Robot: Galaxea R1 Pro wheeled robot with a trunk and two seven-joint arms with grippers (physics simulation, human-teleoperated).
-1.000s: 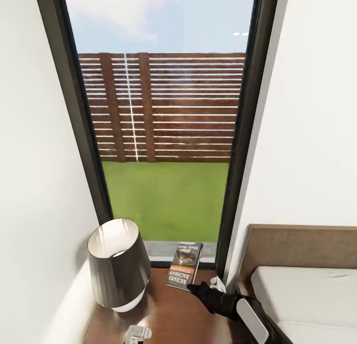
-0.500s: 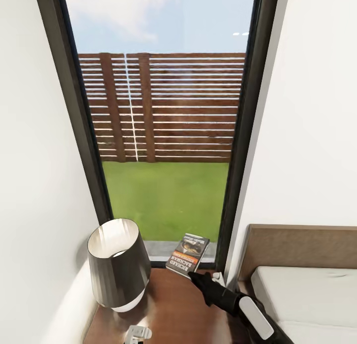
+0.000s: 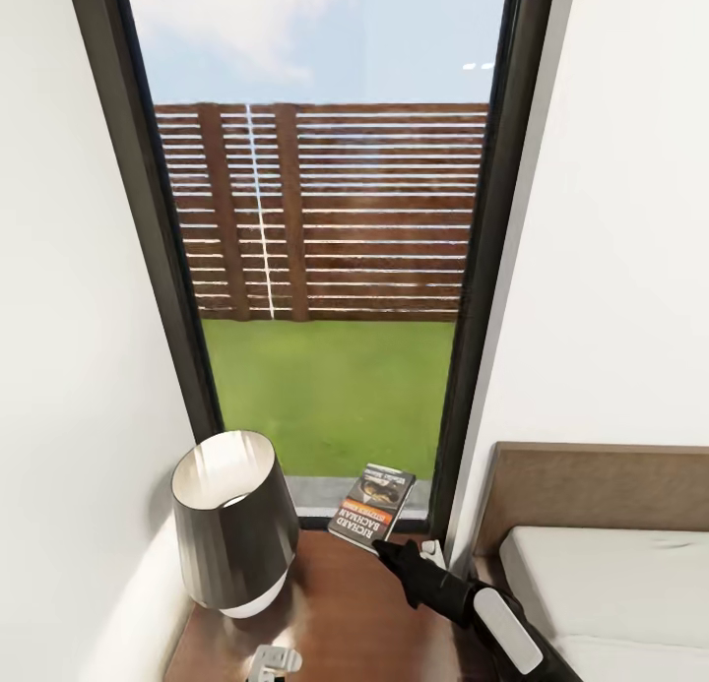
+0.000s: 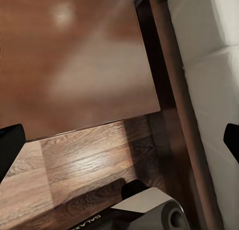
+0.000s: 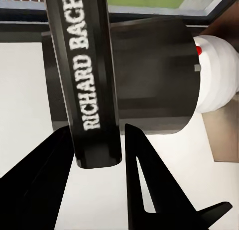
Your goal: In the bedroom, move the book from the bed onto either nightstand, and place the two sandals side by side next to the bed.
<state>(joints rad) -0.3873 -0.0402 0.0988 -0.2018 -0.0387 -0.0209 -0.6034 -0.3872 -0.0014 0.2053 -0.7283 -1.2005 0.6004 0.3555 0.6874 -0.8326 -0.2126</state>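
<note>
The book (image 3: 372, 505), a dark paperback with an orange band, is tilted above the back edge of the glossy reddish-brown nightstand (image 3: 340, 613), close to the window. My right gripper (image 3: 392, 548) is shut on its lower end. In the right wrist view the spine reading "Richard Bach..." (image 5: 88, 75) runs between my right gripper's (image 5: 98, 130) two black fingers (image 5: 142, 170). My left gripper (image 4: 119, 140) hangs open over the nightstand's front corner (image 4: 74, 65), holding nothing. The bed (image 3: 601, 584) lies to the right. The sandals are out of view.
A lamp (image 3: 234, 525) with a dark shade and white base stands on the nightstand's left half, close to the book. The tall dark-framed window (image 3: 335, 269) rises just behind. White walls close in on both sides. Wood floor (image 4: 74, 170) shows between nightstand and bed frame.
The book has been carried farther toward the window and turned a little clockwise, my right gripper following it. In the last half second almost nothing has moved.
</note>
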